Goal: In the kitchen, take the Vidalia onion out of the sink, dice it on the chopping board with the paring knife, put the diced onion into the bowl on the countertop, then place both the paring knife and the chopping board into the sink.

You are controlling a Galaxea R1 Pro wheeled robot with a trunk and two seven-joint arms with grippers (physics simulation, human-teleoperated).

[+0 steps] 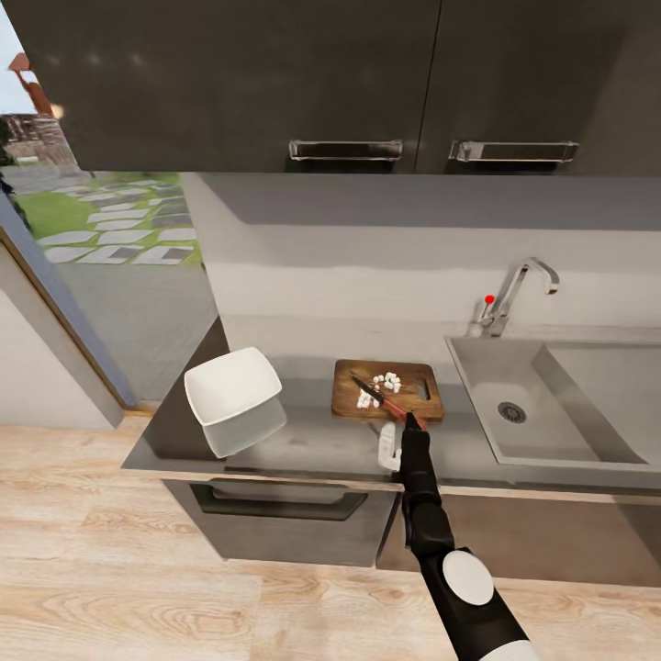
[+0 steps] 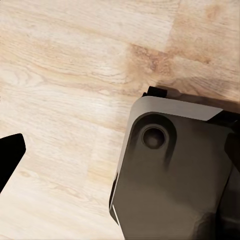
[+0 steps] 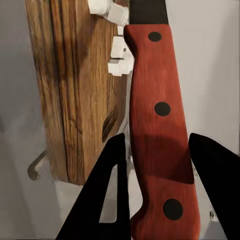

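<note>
Holding the knife [image 3: 160, 125] by its red handle, your right hand [image 1: 407, 424] sits at the near edge of the board [image 1: 386, 389], its two dark fingers [image 3: 107, 190] set on either side of the handle and seemingly clamped on it. The blade runs forward from the hand, over the board, toward the diced onion [image 1: 378, 390], a small heap of white cubes just past the blade's middle. A few cubes show right beside the handle's front end in the wrist view.

The dicing looks finished, so the step now in hand appears to be shifting the onion to the bowl [image 1: 233, 386]. That bowl stands on the desk [image 1: 312, 441] well off to the hand's left, beyond the board. The sink [image 1: 569, 404] lies to the hand's right, with the tap [image 1: 516, 292] at its back.

Your left hand [image 2: 10, 155] hangs over the wood floor; both dark fingertips show, wide apart, so it is open.

Next you will likely need the cubes carried or swept across to the bowl without scattering them, which may call for freeing a hand or bringing up the left arm.
</note>
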